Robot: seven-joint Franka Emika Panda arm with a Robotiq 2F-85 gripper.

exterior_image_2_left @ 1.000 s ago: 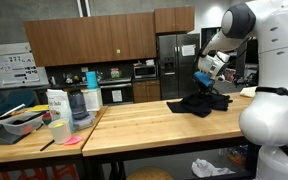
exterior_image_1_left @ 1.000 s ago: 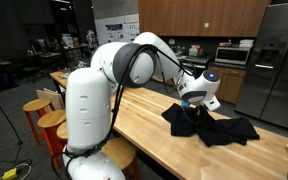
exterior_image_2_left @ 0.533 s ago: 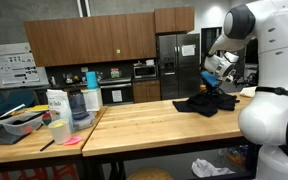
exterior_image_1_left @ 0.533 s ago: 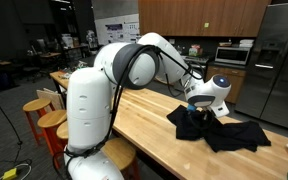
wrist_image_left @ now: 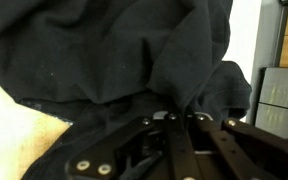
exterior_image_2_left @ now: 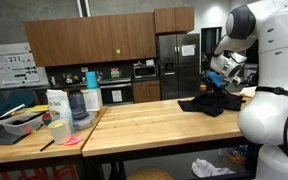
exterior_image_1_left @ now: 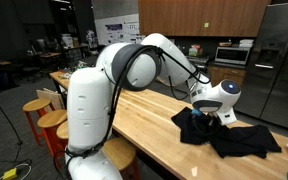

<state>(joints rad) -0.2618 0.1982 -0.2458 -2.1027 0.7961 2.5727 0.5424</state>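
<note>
Wrist view shows the gripper (wrist_image_left: 180, 120) clenched on a bunched fold of the black cloth (wrist_image_left: 94, 50), its fingers drawn nearly together and fabric rising directly ahead of them, filling almost everything beyond the tips. In both exterior views the gripper (exterior_image_1_left: 206, 112) (exterior_image_2_left: 216, 90) sits low over the wooden countertop (exterior_image_1_left: 139, 125). The cloth lies rumpled right beneath it and spreads out on the side away from the arm's base — resting on the wood, with only the pinched part raised as far as I can tell. The step in hand looks like hauling the cloth along by that single pinch, so the grip wants to be firm and the travel slow and level; a jerk would likely slip the thin fold out from between the fingers. A height just above the surface seems right — low enough for the fabric to slide, high enough that the fingertips do not scrape the wood. The part farthest from the fingers is loose and heaped, so it may snag or fold under itself.
</note>
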